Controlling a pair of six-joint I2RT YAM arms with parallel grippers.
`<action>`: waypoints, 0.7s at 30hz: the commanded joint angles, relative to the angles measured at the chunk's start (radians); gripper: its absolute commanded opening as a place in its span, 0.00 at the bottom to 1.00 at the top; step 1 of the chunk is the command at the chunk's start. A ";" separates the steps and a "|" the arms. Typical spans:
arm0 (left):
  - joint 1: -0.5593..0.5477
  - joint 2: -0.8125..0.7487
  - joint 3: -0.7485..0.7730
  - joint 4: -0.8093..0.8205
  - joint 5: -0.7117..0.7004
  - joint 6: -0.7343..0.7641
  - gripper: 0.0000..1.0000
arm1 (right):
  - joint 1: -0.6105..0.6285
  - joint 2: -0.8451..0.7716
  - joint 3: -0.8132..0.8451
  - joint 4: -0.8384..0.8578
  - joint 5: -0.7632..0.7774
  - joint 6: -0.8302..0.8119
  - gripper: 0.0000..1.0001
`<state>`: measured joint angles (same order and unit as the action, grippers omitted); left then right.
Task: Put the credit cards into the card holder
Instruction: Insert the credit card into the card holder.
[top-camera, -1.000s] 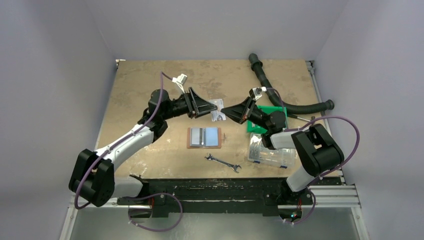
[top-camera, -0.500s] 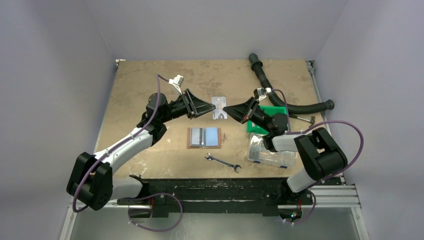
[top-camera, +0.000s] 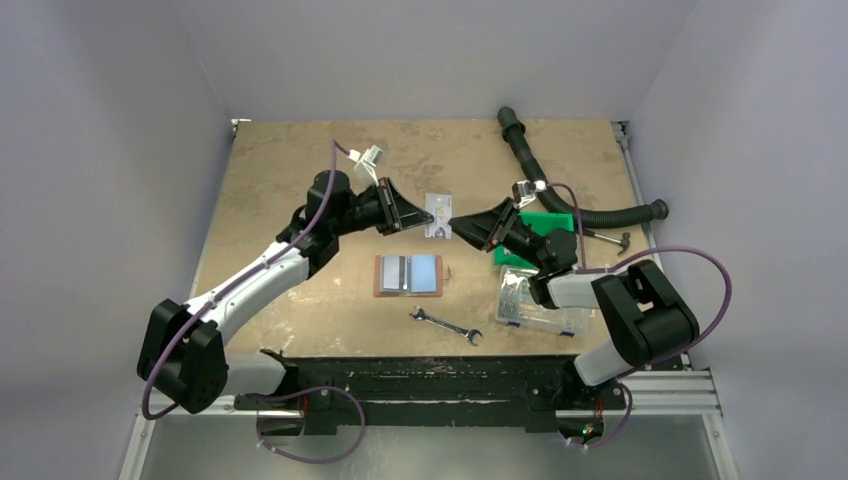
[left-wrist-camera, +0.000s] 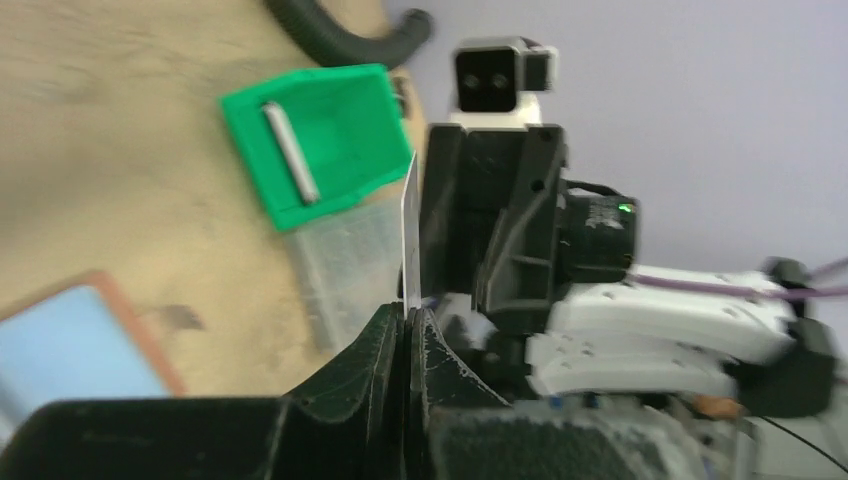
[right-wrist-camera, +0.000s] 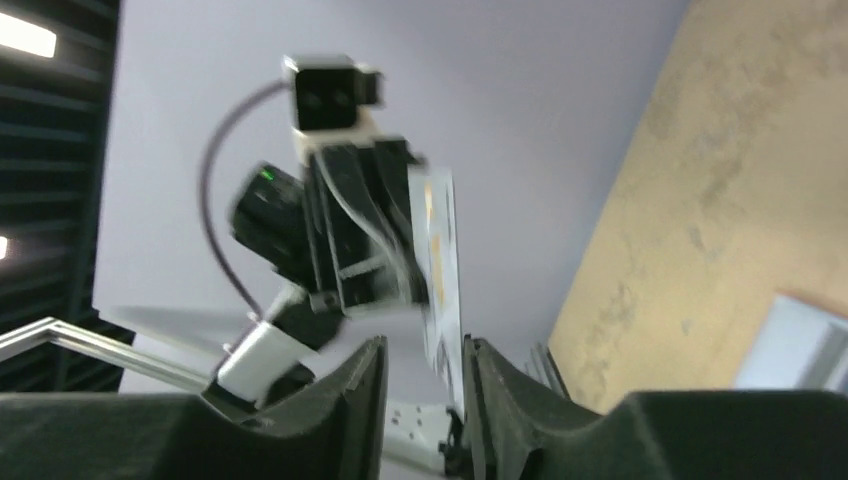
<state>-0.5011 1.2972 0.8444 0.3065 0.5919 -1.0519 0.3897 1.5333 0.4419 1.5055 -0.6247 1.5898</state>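
**White card pinched by the left jaws, right jaws loose around it**

The left gripper (left-wrist-camera: 408, 316) has its jaws pressed together on the near edge of a white card (left-wrist-camera: 410, 235), which stands edge-on between the fingertips. The right gripper (right-wrist-camera: 424, 346) faces it from the other side. Its jaws are partly spread with the same card's far edge down in the gap, closer to one finger (right-wrist-camera: 492, 390). Whether it touches that finger I cannot tell.

From above, the two grippers meet nose to nose over the middle of the table (top-camera: 280, 170), and the card hangs between them, clear of the surface.

Just nearer the arm bases the card holder (top-camera: 378, 276) lies spread open and flat. A grey-blue card (top-camera: 395, 272) rests on its left half and a light blue card (top-camera: 426, 271) on its right.

A wrench (top-camera: 446, 326) lies nearer still. A green bin (top-camera: 550, 222) and a clear compartment box (top-camera: 540, 306) sit to the right, under the right arm. A black hose (top-camera: 570, 205) curves along the far right.
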 joint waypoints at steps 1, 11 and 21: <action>0.001 -0.002 0.196 -0.641 -0.348 0.532 0.00 | -0.014 -0.048 -0.005 -0.272 -0.092 -0.263 0.47; 0.090 0.074 0.099 -0.755 -0.252 0.655 0.00 | 0.105 -0.087 0.292 -1.256 0.026 -1.017 0.40; 0.144 0.234 0.015 -0.574 -0.013 0.618 0.00 | 0.147 0.115 0.349 -1.196 0.015 -1.015 0.00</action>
<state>-0.3725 1.4944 0.8669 -0.3599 0.4545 -0.4442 0.5365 1.6127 0.7551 0.3347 -0.6289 0.6338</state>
